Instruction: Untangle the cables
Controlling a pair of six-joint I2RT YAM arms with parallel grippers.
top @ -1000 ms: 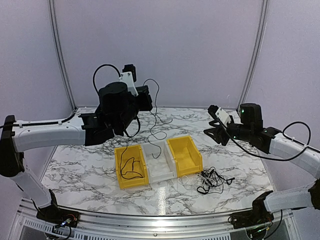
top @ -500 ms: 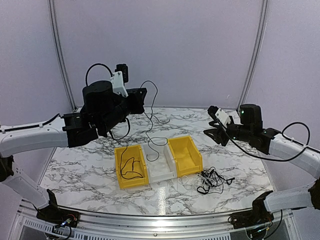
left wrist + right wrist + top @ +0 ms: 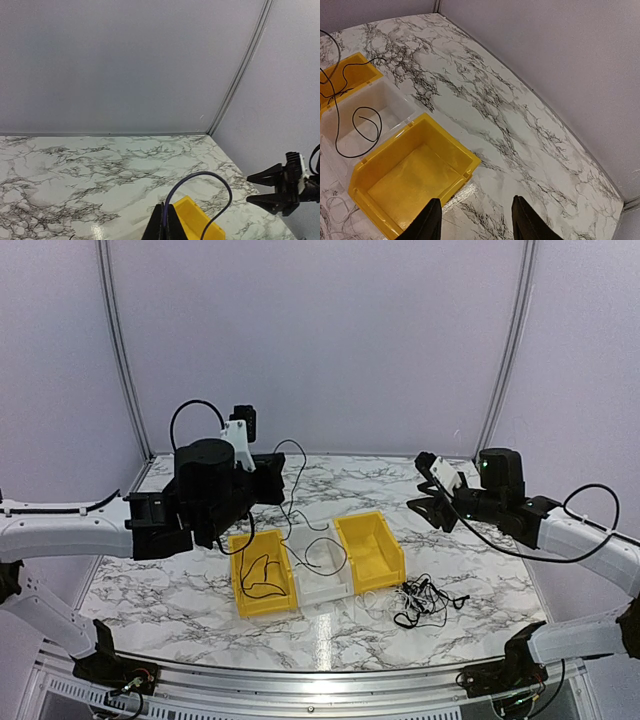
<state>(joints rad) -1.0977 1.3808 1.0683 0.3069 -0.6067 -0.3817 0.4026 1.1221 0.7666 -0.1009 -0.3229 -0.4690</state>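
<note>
My left gripper (image 3: 279, 466) hangs above the bins, shut on a thin black cable (image 3: 202, 172). In the left wrist view the fingers (image 3: 163, 207) pinch it, and it arcs up and over to the right. Its lower length lies looped in the clear bin (image 3: 318, 582). Another black cable (image 3: 258, 575) lies in the left yellow bin (image 3: 240, 592). A tangle of black and pale cables (image 3: 425, 602) sits on the table right of the bins. My right gripper (image 3: 432, 502) hovers above the far right, open and empty; its fingers (image 3: 476, 198) frame bare marble.
The right yellow bin (image 3: 415, 175) holds nothing, and the looped cable (image 3: 357, 131) shows in the clear bin beside it. The booth's walls close the table at the back and sides. The left arm's thick wiring loop (image 3: 190, 410) stands above its wrist.
My left gripper has moved down and toward the left with the cable, and the hanging length has settled into the clear bin. The right arm has not moved.
</note>
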